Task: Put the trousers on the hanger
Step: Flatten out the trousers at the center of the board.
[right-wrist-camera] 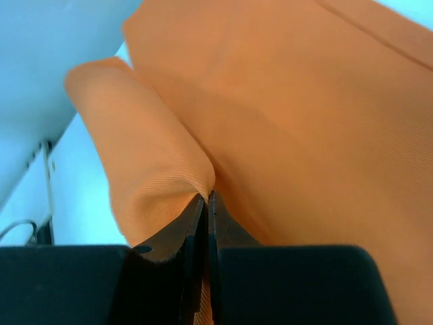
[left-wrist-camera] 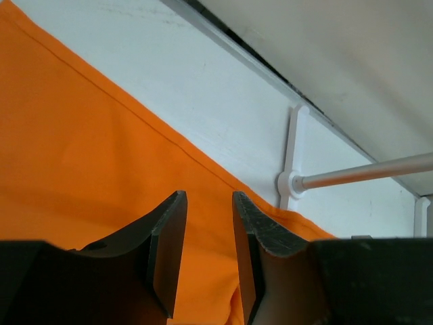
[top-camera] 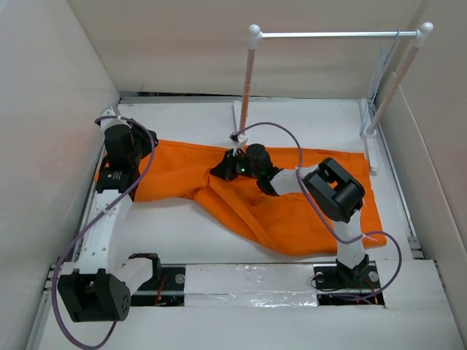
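Note:
The orange trousers (top-camera: 292, 211) lie spread across the table from left to right. My left gripper (top-camera: 149, 140) is at their left end, open, its jaws apart over the cloth (left-wrist-camera: 101, 162) with nothing between them (left-wrist-camera: 208, 196). My right gripper (top-camera: 219, 172) is at the middle of the trousers and is shut on a raised fold of the cloth (right-wrist-camera: 155, 183), the tips pinching it (right-wrist-camera: 208, 198). The thin pale hanger (top-camera: 382, 67) hangs at the right end of the rack's crossbar, far from both grippers.
A white two-post rack with a silver crossbar (top-camera: 328, 34) stands at the back; its left post foot (left-wrist-camera: 292, 156) is just beyond the trousers' far edge. Walls (top-camera: 44, 109) close in the left, back and right sides. The arm bases (top-camera: 241, 281) sit on the near rail.

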### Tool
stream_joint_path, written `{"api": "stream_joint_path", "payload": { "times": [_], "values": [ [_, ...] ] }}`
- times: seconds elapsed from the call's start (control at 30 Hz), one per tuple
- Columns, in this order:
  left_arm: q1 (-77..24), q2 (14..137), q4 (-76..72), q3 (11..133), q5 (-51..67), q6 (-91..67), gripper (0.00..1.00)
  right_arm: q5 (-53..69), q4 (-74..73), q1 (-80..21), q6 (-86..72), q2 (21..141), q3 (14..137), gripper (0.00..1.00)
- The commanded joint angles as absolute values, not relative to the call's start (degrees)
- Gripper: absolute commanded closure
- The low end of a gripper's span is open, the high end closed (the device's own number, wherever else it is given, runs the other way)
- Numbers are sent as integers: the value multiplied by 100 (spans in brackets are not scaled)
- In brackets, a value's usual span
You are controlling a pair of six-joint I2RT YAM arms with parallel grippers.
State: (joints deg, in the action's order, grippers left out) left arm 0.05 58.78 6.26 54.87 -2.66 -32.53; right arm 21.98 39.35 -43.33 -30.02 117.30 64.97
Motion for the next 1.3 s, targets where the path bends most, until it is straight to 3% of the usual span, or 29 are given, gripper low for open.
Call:
{"api": "stream_joint_path", "payload": {
  "times": [0.0, 0.17, 0.47, 0.6, 0.7, 1.1, 1.27],
  "values": [
    [-9, 6073, 501, 5423, -53, -3375, 70, 2909, 5369, -4289, -4068, 12155, 6232, 90],
    [-9, 5899, 448, 4914, -140, -3708, 72, 2900, 5537, -4228, -4271, 12357, 6293, 86],
    [-9, 4730, 193, 2375, -1265, -4903, 74, 3014, 5633, -3902, -4465, 12551, 6285, 82],
    [-9, 4255, 561, 1970, -1932, -5501, 65, 3137, 5800, -3779, -4500, 12586, 6223, 82],
    [-9, 4052, 423, 1767, -2057, -5792, 51, 3243, 5915, -3718, -4570, 12639, 6214, 82],
    [413, 5326, -1413, 1257, -1670, -6082, 46, 3568, 6126, -3612, -4509, 12682, 6135, 83],
    [413, 5571, -1942, 1178, -1898, -5986, 51, 3621, 6214, -3612, -4482, 12735, 6073, 83]
  ]
}}
